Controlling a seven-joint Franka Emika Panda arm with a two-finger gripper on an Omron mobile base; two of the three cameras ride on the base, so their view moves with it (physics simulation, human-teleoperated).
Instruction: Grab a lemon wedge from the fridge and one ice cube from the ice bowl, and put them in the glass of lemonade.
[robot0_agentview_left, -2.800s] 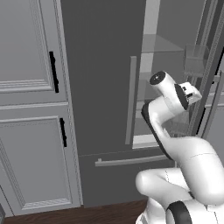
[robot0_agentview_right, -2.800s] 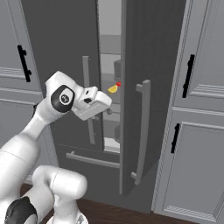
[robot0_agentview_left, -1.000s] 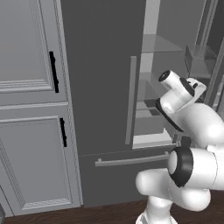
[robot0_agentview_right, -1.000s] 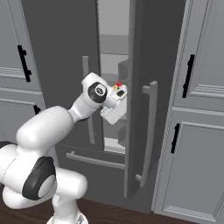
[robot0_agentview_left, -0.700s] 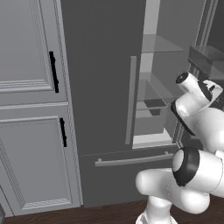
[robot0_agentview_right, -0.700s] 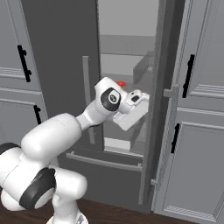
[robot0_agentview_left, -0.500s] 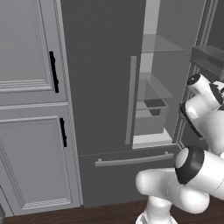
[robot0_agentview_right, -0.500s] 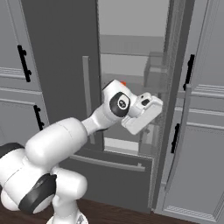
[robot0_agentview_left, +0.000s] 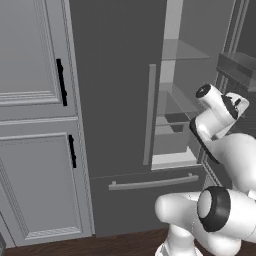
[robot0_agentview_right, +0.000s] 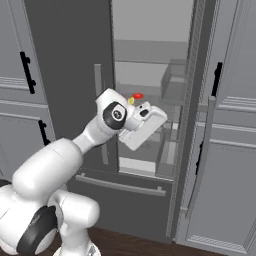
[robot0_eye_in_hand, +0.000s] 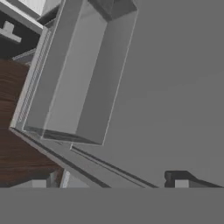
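1. The lemon wedge (robot0_agentview_right: 131, 100) sat on a shelf inside the fridge (robot0_agentview_right: 150, 55), a tiny yellow piece just beside a small red oval thing (robot0_agentview_right: 137, 95) and partly hidden behind the arm's wrist.
2. It would likely be very light, soft and a little slippery, easy to squash or flick away. A gentle pinch across its two flat cut faces, low near the shelf, seemed the safest hold.
3. The red thing lay so close that a wide approach might knock it or take it instead.
4. The pincer (robot0_eye_in_hand: 113, 186) was spread about as wide as it goes and held nothing. Its two dark tips showed at the bottom of the hand view, which looked at a clear door bin (robot0_eye_in_hand: 76, 78) and the grey inside of the open right door (robot0_agentview_right: 192, 115).
5. The hand was therefore turned away from the shelf, and would need to swing back toward the wedge.
6. The fridge's left door (robot0_agentview_left: 117, 85) was shut, with pale cabinets (robot0_agentview_left: 35, 125) beside it.
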